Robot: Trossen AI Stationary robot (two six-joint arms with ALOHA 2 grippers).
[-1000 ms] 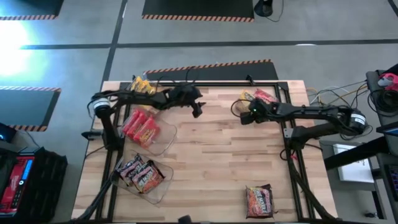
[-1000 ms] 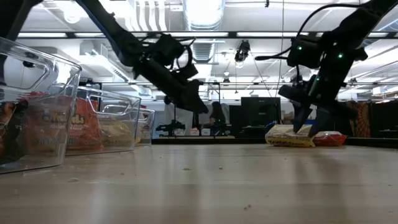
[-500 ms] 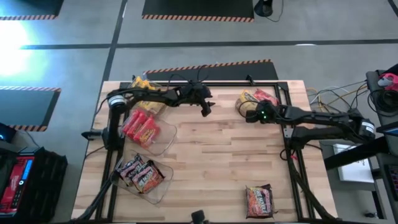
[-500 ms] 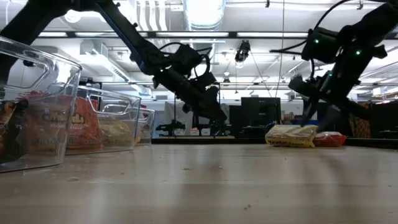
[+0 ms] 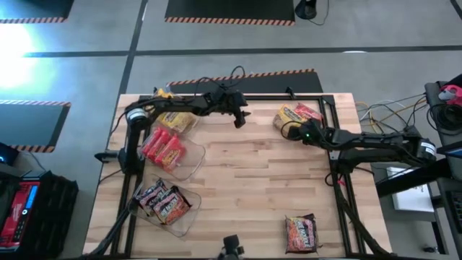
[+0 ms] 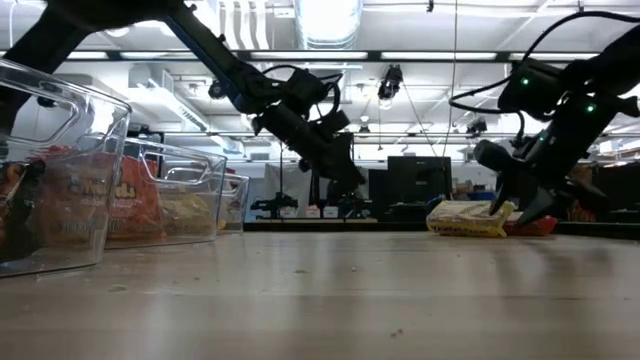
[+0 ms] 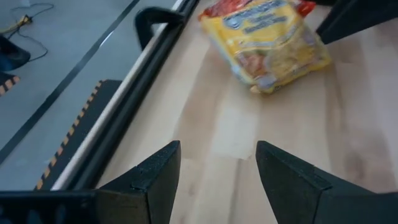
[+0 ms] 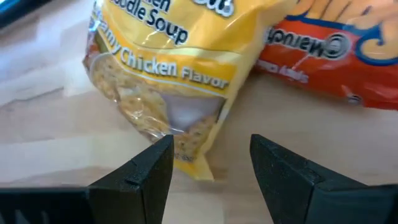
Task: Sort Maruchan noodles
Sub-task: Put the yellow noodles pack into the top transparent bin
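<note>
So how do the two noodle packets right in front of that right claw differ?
The yellow packet reads Chicken Flavor; the red packet has a different, orange-red wrapper. The yellow packet lies nearer the open right claw, partly overlapping the red packet behind it. Both are crinkly Maruchan packets lying flat on the wooden table, neither one held.

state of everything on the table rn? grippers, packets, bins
left gripper: open, empty, above the table's far edge
right gripper: open, empty, at the yellow packet
yellow packet: loose, flat on table
red packet: loose, partly under the yellow one
dark packet: loose, near edge
far bin: holds yellow packets
middle bin: holds red packets
near bin: holds dark packets
</note>
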